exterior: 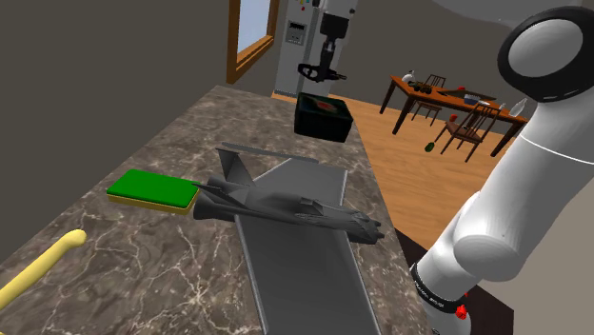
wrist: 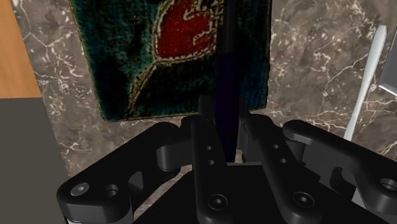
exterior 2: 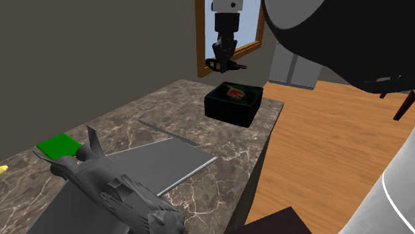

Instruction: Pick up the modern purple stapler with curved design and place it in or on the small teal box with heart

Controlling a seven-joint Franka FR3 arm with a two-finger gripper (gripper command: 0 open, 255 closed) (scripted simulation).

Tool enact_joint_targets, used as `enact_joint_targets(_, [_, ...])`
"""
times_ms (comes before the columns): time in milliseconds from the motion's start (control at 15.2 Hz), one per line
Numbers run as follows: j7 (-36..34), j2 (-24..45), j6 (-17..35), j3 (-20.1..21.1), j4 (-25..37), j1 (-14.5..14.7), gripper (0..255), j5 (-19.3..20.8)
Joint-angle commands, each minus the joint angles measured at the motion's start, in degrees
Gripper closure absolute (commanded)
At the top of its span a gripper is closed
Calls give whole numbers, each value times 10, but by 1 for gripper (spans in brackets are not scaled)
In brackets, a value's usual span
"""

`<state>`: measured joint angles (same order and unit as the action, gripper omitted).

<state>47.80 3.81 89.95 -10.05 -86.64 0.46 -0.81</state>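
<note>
Well, my tool [exterior 2: 223, 60] is clamped on the dark stapler [wrist: 228, 76], up above the box [exterior 2: 229, 112], near its edge. If I drop it too soon it could hit the rim & bounce onto the desk [exterior 2: 166, 113].

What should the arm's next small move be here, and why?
Probably a short descent. The black gripper, shut on the dark purple curved stapler, hangs above the dark teal box with the red heart, well clear of it; releasing now would drop it.

Brown marble counter [exterior: 143, 257]; on it dark teal box [exterior: 322, 118]; grey model jet; green pad [exterior: 152, 188]; yellow stick [exterior: 43, 266].
</note>
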Motion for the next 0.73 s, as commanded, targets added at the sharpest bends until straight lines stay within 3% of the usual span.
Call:
enact_joint_targets(0, [29,1,1,-13,0,-15,255,-1])
enact_joint_targets(132, [54,2,1,-25,0,-29,255,-2])
enact_joint_targets(660, [53,-11,66,-24,-77,-27,255,1])
